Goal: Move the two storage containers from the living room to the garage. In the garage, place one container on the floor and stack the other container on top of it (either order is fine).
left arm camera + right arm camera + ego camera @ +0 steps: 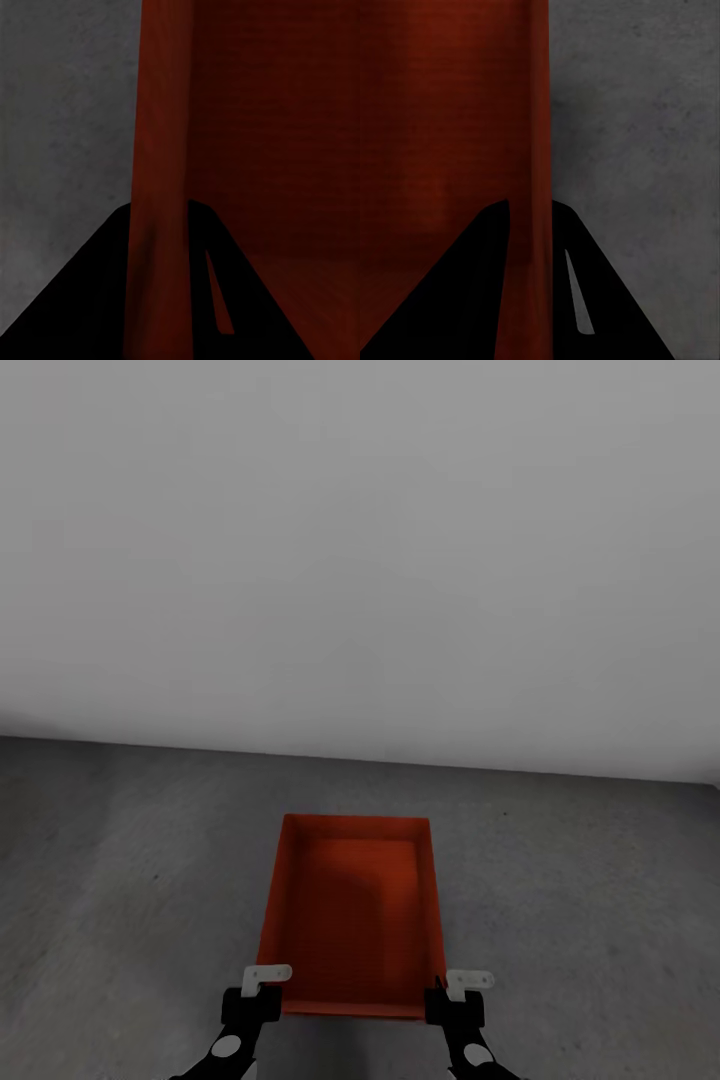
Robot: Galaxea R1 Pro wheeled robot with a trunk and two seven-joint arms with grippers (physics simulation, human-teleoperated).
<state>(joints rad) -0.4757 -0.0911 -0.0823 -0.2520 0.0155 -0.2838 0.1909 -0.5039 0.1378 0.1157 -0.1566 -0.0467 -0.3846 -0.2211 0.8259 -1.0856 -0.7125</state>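
The left gripper (262,988) clamps the bin's (350,910) left wall near its near corner, and the right gripper (452,992) clamps the right wall at the matching corner. In the left wrist view one dark finger (97,300) lies outside the orange-red wall (159,187) and the other inside it, the wall pinched between them; the right wrist view shows the same, a finger (607,300) on the outer face of the wall (536,150). So both jaws stand narrow, each holding a side wall.

The bin sits out in front of the robot over the dark concrete floor (120,860), a little short of the pale grey wall (360,560). I cannot tell whether its base rests on the floor or hangs just above it. It is open-topped and looks empty.

Judging by this, one bin has reached the garage and is at or near its spot. No second bin lies under or beside it here, so I take this as the bottom one. What seems left: let go, fetch the other bin, and set it on top.

Near the bin the floor is bare, and the wall behind it is the only limit ahead.
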